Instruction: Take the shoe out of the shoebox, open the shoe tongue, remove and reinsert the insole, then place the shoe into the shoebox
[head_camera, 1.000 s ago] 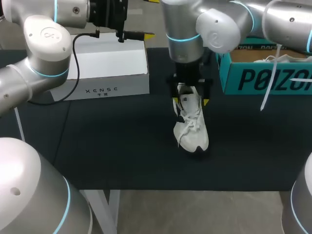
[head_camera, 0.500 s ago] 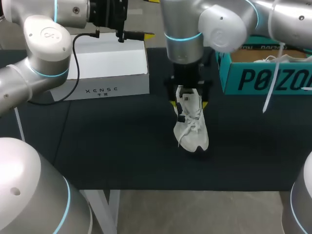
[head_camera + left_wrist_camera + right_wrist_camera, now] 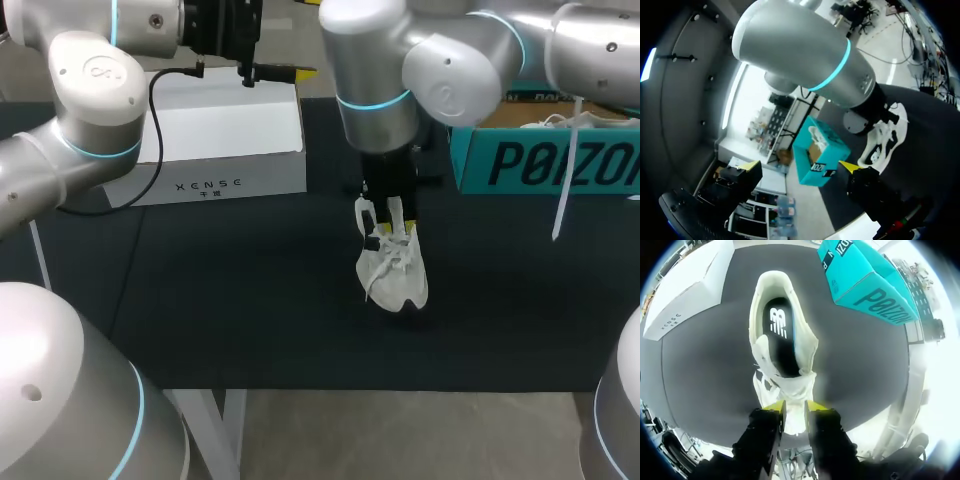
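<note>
The right claw [image 3: 795, 407] is pinched closed on the tongue [image 3: 794, 385] of the shoe [image 3: 395, 270], one yellow tip on each side of the white flap. It comes at the shoe from directly above. The grip looks chosen to lift the tongue up and away from the opening, since the step in hand is probably opening the shoe so the insole can come out.

The shoe stands right under this claw on the dark worktop [image 3: 220, 290], sole down and heel pointing away from the claw. It is out of the shoebox [image 3: 540, 160], which sits well off to the claw's side, so the first part of the task looks done. Ahead of the claw's tips the mouth of the shoe gapes, showing the insole [image 3: 777, 327] lying flat inside, not yet removed.

The left claw [image 3: 799, 165] hangs spread wide with nothing between its tips, up over a white box [image 3: 220, 140] and well apart from the shoe. It is probably parked there to stay clear, or waiting to steady the shoe.

The shoe is white, soft knit or mesh, with a thick pale sole and loose laces [image 3: 392, 252] bunched just below the gripped flap. The tongue is thin and floppy and will likely fold, not stand. The insole is dark, smooth and long-oval. The shoebox is teal card, open-topped and stiff-sided. The worktop is matt black.
</note>
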